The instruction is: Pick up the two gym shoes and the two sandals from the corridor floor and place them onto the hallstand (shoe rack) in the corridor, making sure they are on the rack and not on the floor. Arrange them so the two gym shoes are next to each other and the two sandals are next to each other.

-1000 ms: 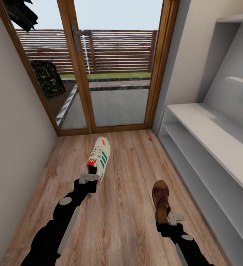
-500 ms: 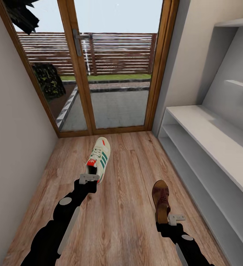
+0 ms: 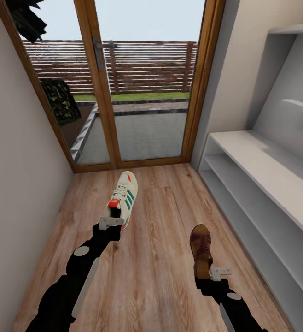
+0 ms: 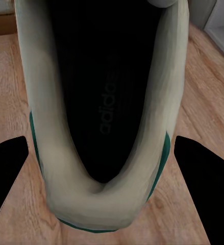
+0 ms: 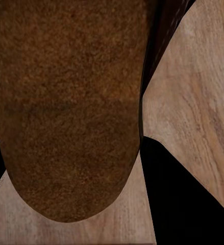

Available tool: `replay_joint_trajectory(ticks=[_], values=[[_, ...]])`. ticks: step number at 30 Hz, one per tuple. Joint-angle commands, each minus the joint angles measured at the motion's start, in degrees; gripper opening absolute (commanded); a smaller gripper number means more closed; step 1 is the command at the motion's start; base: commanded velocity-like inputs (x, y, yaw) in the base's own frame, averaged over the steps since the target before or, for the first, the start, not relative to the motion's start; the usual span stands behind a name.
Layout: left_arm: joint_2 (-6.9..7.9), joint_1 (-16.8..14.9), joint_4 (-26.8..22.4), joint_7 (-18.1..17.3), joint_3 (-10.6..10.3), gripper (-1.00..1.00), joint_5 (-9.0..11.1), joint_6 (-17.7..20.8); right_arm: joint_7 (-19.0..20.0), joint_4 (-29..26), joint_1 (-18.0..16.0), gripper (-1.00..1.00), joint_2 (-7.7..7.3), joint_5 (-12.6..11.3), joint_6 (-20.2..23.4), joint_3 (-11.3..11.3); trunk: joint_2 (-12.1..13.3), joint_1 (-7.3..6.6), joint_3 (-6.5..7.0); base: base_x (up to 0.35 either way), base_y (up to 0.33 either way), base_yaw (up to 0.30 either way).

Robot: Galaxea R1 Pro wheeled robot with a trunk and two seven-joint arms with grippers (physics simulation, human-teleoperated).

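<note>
Above the corridor floor (image 3: 160, 276), near its middle, the left gripper held a gym shoe (image 3: 123, 198) with its long axis running toward the glass door (image 3: 142, 92); its toe pointed at the door and its heel at the robot. It was cream-white, with white laces, green side stripes and red-orange patches at the tongue and near the toe. The left gripper (image 3: 111, 222) was at the heel. In the left wrist view the gym shoe (image 4: 104, 117) showed its dark opening with a faint brand word on the insole, a thick cream collar and a thin green edge. The two black fingers (image 4: 7, 178) stood at each side of the heel, and the jaws held the gym shoe.

Closer to the hallstand (image 3: 266, 180), the right gripper held a sandal (image 3: 201, 249) above the floor with its long axis also along the corridor, the rounded front toward the door. It was dark brown; the straps were hard to make out in the head view. The right gripper (image 3: 219, 273) was at its near end. In the right wrist view the sandal (image 5: 71, 107) appeared as a rough brown footbed with a rounded end, cut off by the picture edge. One black finger (image 5: 188, 199) was beside it and the other was mostly hidden behind the footbed. These jaws held the sandal.

The hallstand stood along the right edge of the floor, pale grey-white, with a flat top and two open shelves; its near end was cut off.
</note>
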Motion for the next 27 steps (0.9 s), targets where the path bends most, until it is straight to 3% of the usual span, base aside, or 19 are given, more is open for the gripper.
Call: replay_joint_trajectory(ticks=[1,8,27], values=[[0.0,0.0,0.0,-0.03,0.0,-1.0,0.0,0.0,-0.1,0.0,0.0,-1.0,0.0,-0.17,0.0,-0.01,0.0,0.0,0.0,0.0,0.283,-0.233],[0.0,0.0,0.0,-0.03,0.01,-1.0,0.0,0.0,-0.1,0.0,0.0,-1.0,0.0,-0.16,0.0,-0.03,0.0,0.0,0.0,0.0,0.202,-0.269],[0.0,0.0,0.0,-0.06,-0.02,-1.0,0.0,0.0,-0.1,0.0,0.0,-1.0,0.0,-0.17,0.0,-0.03,0.0,0.0,0.0,0.0,0.006,-0.282]])
